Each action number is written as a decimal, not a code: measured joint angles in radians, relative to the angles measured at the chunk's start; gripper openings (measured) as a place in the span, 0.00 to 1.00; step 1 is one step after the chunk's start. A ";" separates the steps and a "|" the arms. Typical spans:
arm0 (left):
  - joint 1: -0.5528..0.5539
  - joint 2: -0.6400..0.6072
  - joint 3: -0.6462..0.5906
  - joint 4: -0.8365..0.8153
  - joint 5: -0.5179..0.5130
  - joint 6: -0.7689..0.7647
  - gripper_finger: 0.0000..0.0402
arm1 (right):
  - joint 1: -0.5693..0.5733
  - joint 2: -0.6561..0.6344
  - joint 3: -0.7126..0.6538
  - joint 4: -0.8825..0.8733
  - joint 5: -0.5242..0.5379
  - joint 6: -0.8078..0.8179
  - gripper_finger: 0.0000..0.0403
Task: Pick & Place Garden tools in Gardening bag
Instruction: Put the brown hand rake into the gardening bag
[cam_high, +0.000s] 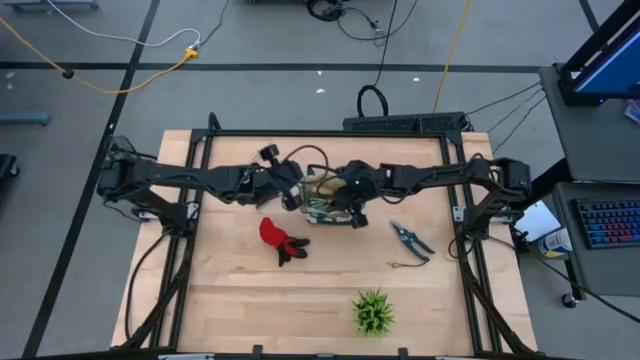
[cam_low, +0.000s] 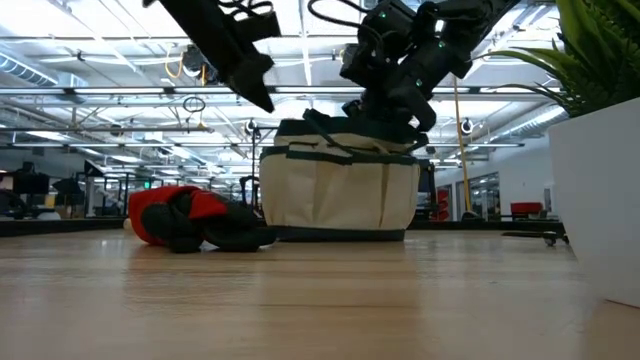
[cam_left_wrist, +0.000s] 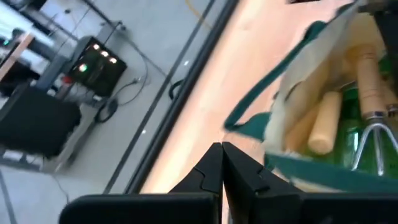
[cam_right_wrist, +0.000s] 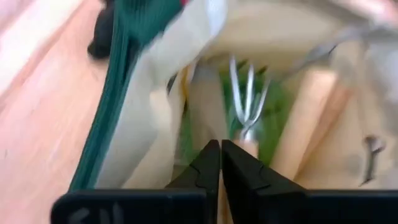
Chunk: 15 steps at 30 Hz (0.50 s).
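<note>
— While both arms hung over the middle of the table, where did the gardening bag (cam_high: 322, 203) stand?

— It stood upright on the wooden table (cam_high: 240, 300), near the far edge, with the two grippers meeting above it. In the low view its cream front and dark green trim faced the camera.

— And the right gripper (cam_right_wrist: 221, 163)?

— Its fingers were pressed together with nothing between them, just above the bag's open mouth. Past them lay a little rake (cam_right_wrist: 246, 99) and wooden handles (cam_right_wrist: 309, 118) inside the bag.

— The left gripper (cam_left_wrist: 222, 168)?

— Also closed on nothing, fingers touching, beside the bag's rim. Its wrist view showed a green loop handle (cam_left_wrist: 261, 93), a wooden handle (cam_left_wrist: 326, 123) and a rake's tines (cam_left_wrist: 370, 140) in the bag.

— What remained outside?

— The red-and-black glove (cam_high: 281, 240) lay just beside the bag, toward the left arm's side. The pruning shears (cam_high: 411, 239) lay on the right arm's side, apart from the bag. A green spiky plant (cam_high: 373, 311) stood near the front edge.
</note>
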 joint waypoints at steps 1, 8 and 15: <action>0.000 -0.012 0.000 -0.025 -0.004 -0.018 0.01 | 0.000 0.000 0.000 -0.001 0.001 -0.003 0.05; 0.042 -0.059 0.000 -0.323 0.016 -0.179 0.07 | 0.000 0.001 0.000 0.075 0.003 -0.009 0.17; 0.103 -0.039 -0.001 -0.500 0.048 -0.322 0.16 | 0.000 -0.017 0.001 0.131 0.003 -0.006 0.26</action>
